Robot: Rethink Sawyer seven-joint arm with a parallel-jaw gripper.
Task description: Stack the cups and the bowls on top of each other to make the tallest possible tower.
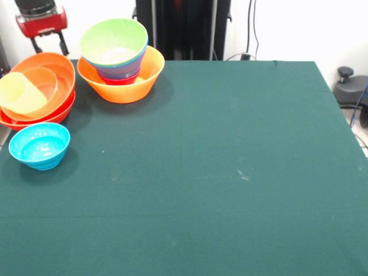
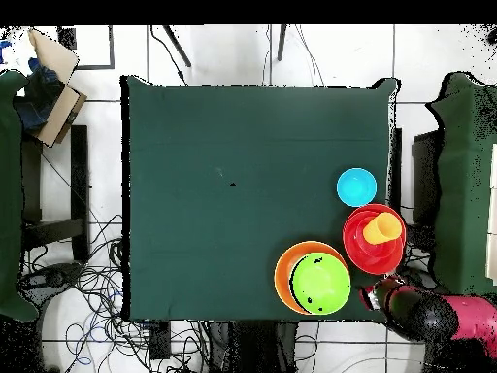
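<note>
In the front view the green table (image 1: 230,172) fills most of the frame, and everything on it sits crowded toward ten and eleven o'clock. The tower (image 1: 121,63) stands at about eleven o'clock near the far edge: a wide light-orange bowl (image 1: 123,86) at the bottom, a red bowl (image 1: 121,80) and a blue bowl (image 1: 122,70) showing only as rims inside it, and a lime green bowl (image 1: 112,41) nested on top, tilted slightly. Just beside it, at ten o'clock by the table's edge, a second pile has an orange bowl (image 1: 54,77) resting in a red-orange bowl (image 1: 34,119), with the pale-yellow cup (image 1: 22,93) lying tilted inside the orange one. Near that pile, toward nine o'clock, the cyan bowl (image 1: 40,145) stands alone on the cloth, apart from the others. The gripper (image 1: 49,41) hangs at the top corner, just inside the table edge and above the orange pile; its two dark fingers (image 1: 62,43) stand apart and grasp nothing. In the overhead view the tower sits at about five o'clock with the lime bowl uppermost, the red-orange pile with the cup at four o'clock close beside it, and the cyan bowl at three o'clock. The arm (image 2: 427,316) shows at the table's corner, but the gripper there is probably too dark and blurred to read.
</note>
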